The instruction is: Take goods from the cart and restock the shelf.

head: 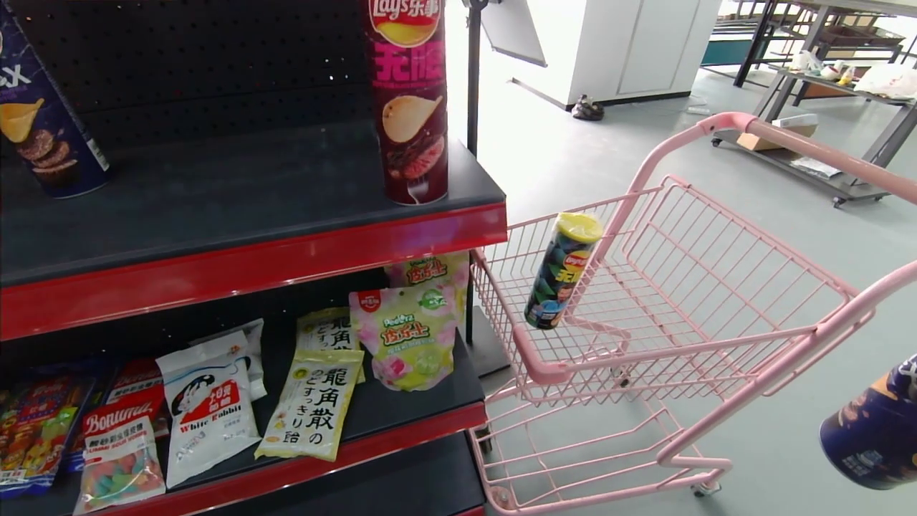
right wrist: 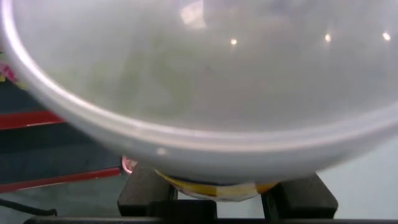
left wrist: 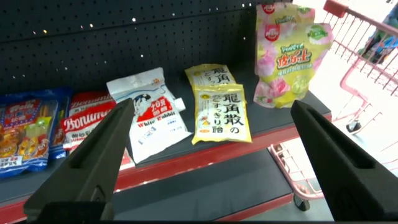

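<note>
A pink cart point(head: 716, 344) stands right of the shelf. Inside it, a chip can with a yellow lid point(head: 562, 271) stands near the left end. A dark blue chip can point(head: 870, 430) hangs in the air at the lower right, outside the cart. In the right wrist view its translucent lid point(right wrist: 205, 81) looms close, and my right gripper point(right wrist: 221, 194) is shut on the can. My left gripper point(left wrist: 211, 162) is open in front of the lower shelf point(left wrist: 205, 158), with nothing between its fingers point(left wrist: 93, 168).
On the upper shelf point(head: 236, 186) stand a magenta chip can point(head: 410, 100) at the right end and a blue one point(head: 39, 122) at the left, with bare room between. Several snack bags point(head: 315, 401) lie on the lower shelf. Tables and racks stand behind the cart.
</note>
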### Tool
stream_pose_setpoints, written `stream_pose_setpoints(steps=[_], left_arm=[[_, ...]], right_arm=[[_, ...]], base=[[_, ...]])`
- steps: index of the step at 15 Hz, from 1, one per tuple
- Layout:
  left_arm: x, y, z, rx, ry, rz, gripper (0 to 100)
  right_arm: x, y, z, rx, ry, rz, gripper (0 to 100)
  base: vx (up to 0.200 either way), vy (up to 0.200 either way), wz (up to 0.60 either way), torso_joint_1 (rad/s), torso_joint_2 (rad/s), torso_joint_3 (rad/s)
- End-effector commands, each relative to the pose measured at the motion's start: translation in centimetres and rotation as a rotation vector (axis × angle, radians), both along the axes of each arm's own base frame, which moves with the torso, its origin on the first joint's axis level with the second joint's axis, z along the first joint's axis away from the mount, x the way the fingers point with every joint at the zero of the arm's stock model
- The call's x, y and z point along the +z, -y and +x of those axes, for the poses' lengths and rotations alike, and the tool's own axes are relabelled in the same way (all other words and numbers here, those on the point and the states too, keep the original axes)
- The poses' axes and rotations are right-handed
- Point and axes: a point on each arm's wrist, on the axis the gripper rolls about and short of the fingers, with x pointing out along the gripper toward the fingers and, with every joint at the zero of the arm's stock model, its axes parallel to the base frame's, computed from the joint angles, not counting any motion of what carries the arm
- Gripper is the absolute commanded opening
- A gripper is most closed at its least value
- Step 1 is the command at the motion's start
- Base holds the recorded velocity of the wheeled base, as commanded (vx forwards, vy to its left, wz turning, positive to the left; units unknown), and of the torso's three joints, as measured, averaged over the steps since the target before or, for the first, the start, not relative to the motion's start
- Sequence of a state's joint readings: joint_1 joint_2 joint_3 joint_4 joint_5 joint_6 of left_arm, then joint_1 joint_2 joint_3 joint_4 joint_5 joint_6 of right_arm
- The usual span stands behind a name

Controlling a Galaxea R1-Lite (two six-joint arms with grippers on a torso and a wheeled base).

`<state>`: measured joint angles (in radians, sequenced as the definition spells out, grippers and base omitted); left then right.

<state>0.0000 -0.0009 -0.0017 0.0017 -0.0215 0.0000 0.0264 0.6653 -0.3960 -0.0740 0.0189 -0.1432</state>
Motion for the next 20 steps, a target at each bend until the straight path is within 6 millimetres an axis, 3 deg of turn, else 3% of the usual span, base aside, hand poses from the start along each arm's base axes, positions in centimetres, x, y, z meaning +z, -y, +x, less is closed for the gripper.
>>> stream_pose_setpoints(steps=[1,20], left_arm=[[0.0,0.0,0.01,0.0,-0.001,0.0,100],[0.0,0.0,0.01,0.0,-0.001,-0.002,100]], right_arm=[[0.1,-0.01,0.09,0.003,-0.001,-0.002,0],[-0.35,-0.15,0.32,0.058,-0.022,-0.045,0]], base=[[0.0,0.0,0.0,0.11,-0.46,-0.364],[0.0,0.0,0.0,0.173,-0.52,-0.343]])
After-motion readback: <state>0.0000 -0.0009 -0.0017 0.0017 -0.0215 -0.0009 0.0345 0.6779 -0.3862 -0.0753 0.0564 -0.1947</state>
